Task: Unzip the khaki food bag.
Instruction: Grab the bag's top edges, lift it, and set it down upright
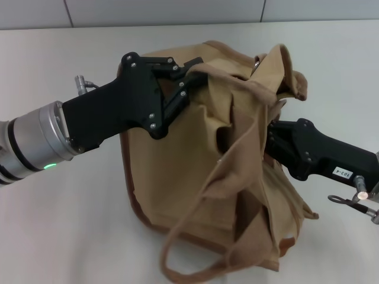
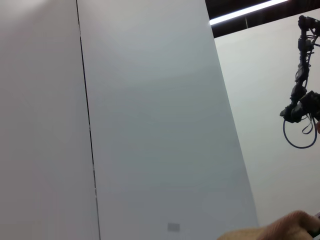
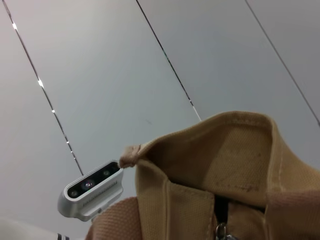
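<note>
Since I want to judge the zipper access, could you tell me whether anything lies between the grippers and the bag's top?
Nothing separate does. The left gripper is already at the khaki food bag top edge. Only the bag's own handle drapes across, hiding the right gripper fingertips.

White table (image 1: 59,225); grey panelled wall (image 1: 177,12) behind.

Khaki food bag (image 1: 195,177) stands on table (image 1: 59,225), centre, tilted toward robot's right. Left gripper (image 1: 188,77) reaches in from left, at bag's upper left edge, touching fabric there. Right gripper (image 1: 273,141) comes in from right, pressed against bag's right side, below bunched top corner. One handle (image 1: 195,236) hangs down front of bag, loop near table. Wall (image 1: 177,10) behind table.
</note>
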